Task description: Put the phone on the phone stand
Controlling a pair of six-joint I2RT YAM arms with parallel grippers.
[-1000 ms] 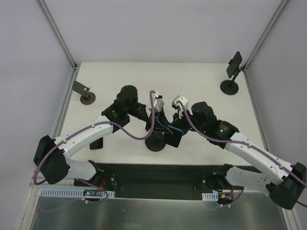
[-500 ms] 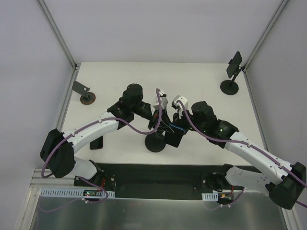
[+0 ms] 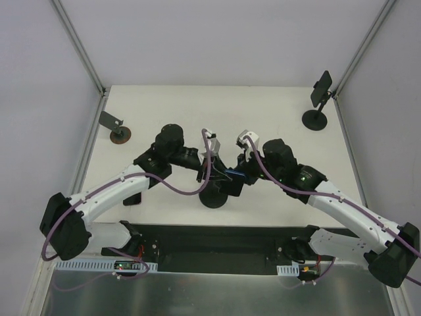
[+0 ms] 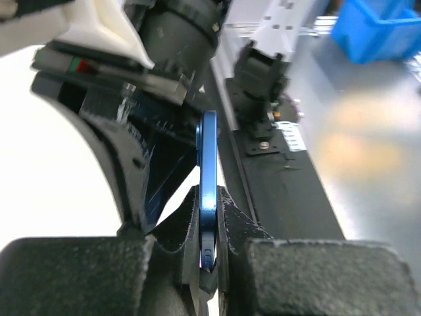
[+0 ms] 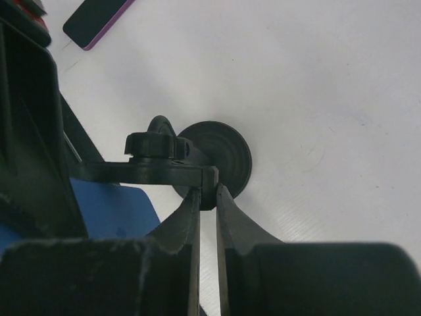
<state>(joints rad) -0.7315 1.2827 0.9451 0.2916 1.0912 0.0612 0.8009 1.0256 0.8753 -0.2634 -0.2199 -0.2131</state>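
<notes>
Near the middle of the near edge of the tabletop (image 3: pixel 164 105), the left gripper (image 4: pixel 209 204) clamps the phone (image 4: pixel 208 151), the right gripper (image 5: pixel 207 197) pinches the stand (image 5: pixel 222 153), and the phone seems not yet seated.

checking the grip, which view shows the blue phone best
Left wrist: the blue phone stands edge-on, pinched between the left gripper fingers. Right wrist shows only a patch of its face behind the phone stand. Top external shows just a blue sliver.
</notes>
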